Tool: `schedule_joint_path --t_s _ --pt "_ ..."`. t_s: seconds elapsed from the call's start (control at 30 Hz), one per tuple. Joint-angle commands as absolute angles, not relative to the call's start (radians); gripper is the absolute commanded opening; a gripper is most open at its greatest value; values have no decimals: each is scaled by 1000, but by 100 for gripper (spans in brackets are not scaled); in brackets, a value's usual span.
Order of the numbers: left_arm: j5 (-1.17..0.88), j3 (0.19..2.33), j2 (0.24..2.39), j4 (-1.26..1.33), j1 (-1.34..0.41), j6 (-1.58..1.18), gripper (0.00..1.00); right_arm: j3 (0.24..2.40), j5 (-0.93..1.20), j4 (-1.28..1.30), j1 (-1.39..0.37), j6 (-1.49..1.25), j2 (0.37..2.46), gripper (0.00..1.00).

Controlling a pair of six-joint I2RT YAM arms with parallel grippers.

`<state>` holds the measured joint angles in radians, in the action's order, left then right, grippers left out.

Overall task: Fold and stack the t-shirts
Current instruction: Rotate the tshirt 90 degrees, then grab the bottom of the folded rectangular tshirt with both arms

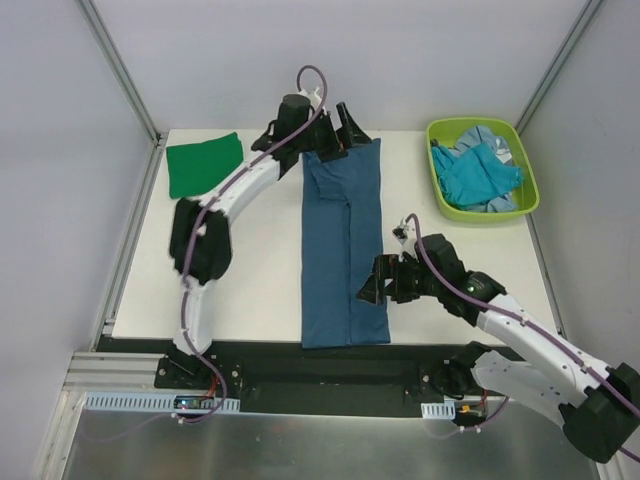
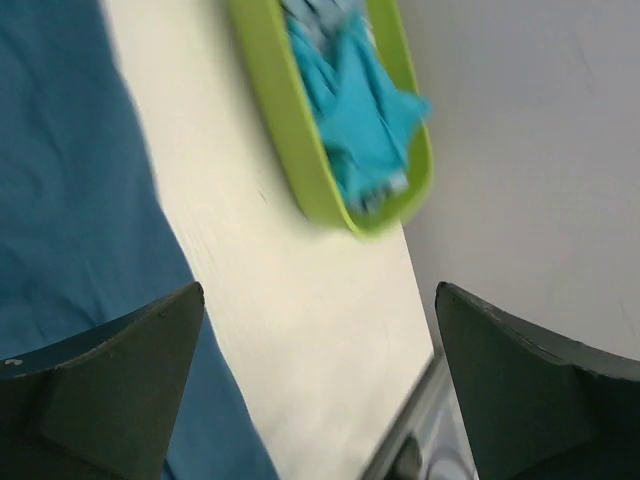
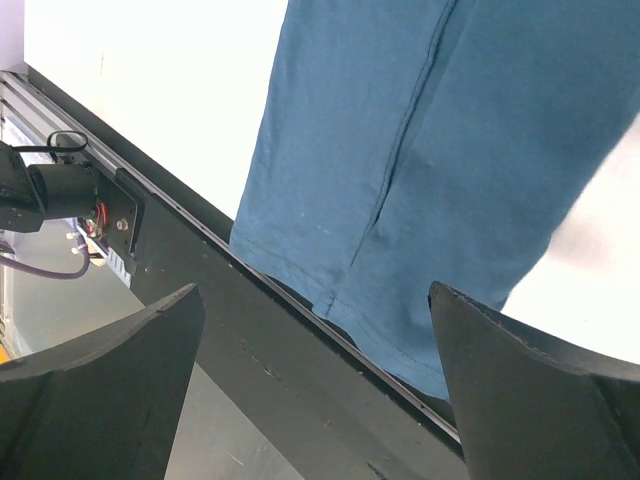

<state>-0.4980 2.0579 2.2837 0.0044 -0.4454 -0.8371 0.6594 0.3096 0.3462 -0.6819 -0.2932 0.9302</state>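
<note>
A dark teal-blue t-shirt point(image 1: 343, 245) lies folded into a long strip down the middle of the table; it also shows in the left wrist view point(image 2: 70, 200) and the right wrist view point(image 3: 450, 150), its hem hanging over the near edge. A bright green t-shirt point(image 1: 203, 162) lies folded at the far left corner. Turquoise and pale blue t-shirts point(image 1: 480, 172) are heaped in the bin; they also show in the left wrist view point(image 2: 360, 110). My left gripper point(image 1: 338, 128) is open and empty above the strip's far end. My right gripper point(image 1: 378, 282) is open and empty over the strip's right edge near its front.
A lime-green plastic bin point(image 1: 520, 210) stands at the far right corner, also seen in the left wrist view point(image 2: 290, 150). A black rail point(image 3: 280, 350) runs along the table's near edge. Grey walls enclose the table.
</note>
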Motion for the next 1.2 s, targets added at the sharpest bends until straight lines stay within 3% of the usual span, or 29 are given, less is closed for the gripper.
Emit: schedule_joint_path --t_s 0.0,0.23,0.47,0.6,0.7,0.9,1.17 --pt "-505 1649 1784 -55 -509 -647 99 586 291 345 -676 -316 783 96" --pt "-238 958 1298 -83 -675 -678 99 422 389 333 -672 -411 653 96" --pt "-215 560 1048 -107 -862 -903 99 336 485 354 -672 -471 704 96" --pt "-230 494 1037 -107 -939 -956 98 299 451 325 -672 -483 744 98" --pt "-276 485 1071 -106 -968 -963 92 287 397 327 -672 -492 750 99" --pt "-314 466 1146 -107 -977 -985 72 265 313 324 -672 -515 738 86" --pt "-288 417 1160 -115 -979 -1026 63 255 287 327 -672 -517 779 69"
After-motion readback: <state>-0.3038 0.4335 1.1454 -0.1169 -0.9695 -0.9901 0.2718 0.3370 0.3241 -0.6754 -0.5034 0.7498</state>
